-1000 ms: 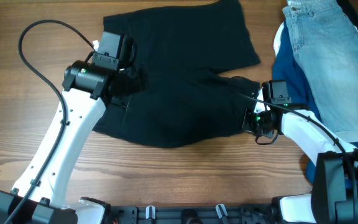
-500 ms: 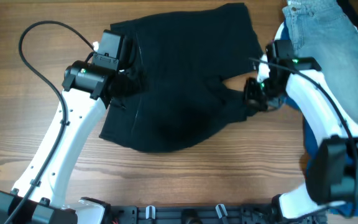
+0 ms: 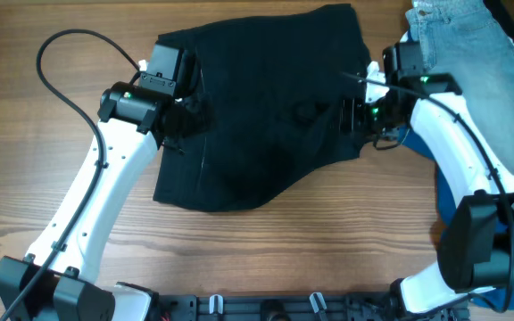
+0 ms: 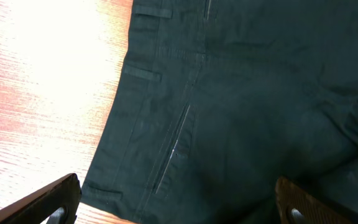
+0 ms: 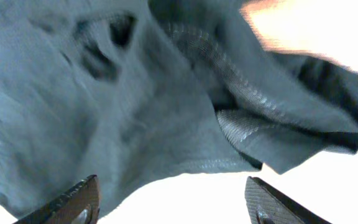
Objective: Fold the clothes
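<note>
On the wooden worktop (image 3: 266,254) the black shorts (image 3: 266,116) lie bunched at its middle between both arms, the left claw (image 4: 185,202) spread wide over their waistband, the right claw (image 5: 173,202) released beside their crumpled leg hem.

Black shorts (image 3: 257,116) rumpled; jeans (image 3: 471,80) at R

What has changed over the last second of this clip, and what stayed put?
The right gripper swung away from the near edge, carrying the lower leg of the black shorts over onto the other leg. Its fingers now stand apart, so it seems to have let go. The left gripper stayed at the waistband, barely shifted; the denim shorts did not move.
</note>
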